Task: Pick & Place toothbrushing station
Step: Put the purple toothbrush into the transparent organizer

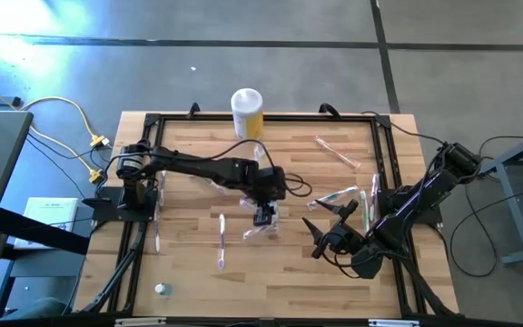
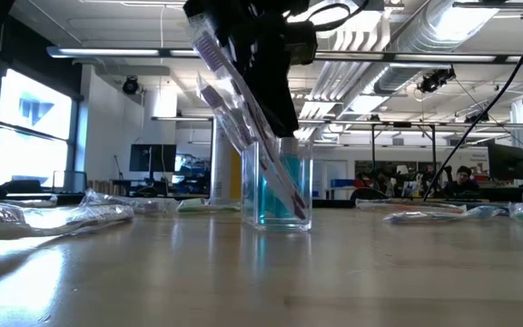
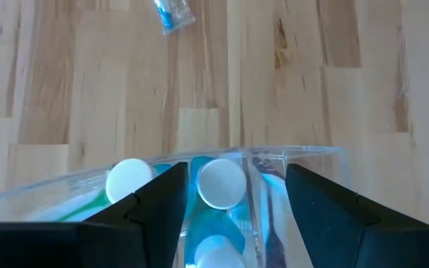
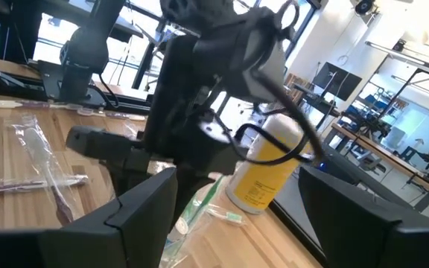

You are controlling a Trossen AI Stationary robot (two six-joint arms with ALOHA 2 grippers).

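the left gripper hangs at a tilt over the middle of the pale wooden table, directly above the small clear plastic cup. in the left wrist view its two dark fingers stand apart on either side of the cup's rim, with the white butt ends of wrapped toothbrushes showing between them; nothing looks pinched, so i read the jaws as released, most likely just after letting a brush go into the cup. from table height, a translucent wrapped toothbrush with pink accents leans out of the cup at a slant, its upper end up beside the gripper, while blue-green handles stand inside. the lean makes sense: the cup is short and the brushes long, so they rest against its rim.

further out, more wrapped toothbrushes lie loose on the boards: a pink-accented toothbrush lies near the cup, others nearer the right arm. the right gripper waits partly open, held high over the right side of the table, facing the cup. a white-lidded yellow canister stands at the far edge, apart from the work.
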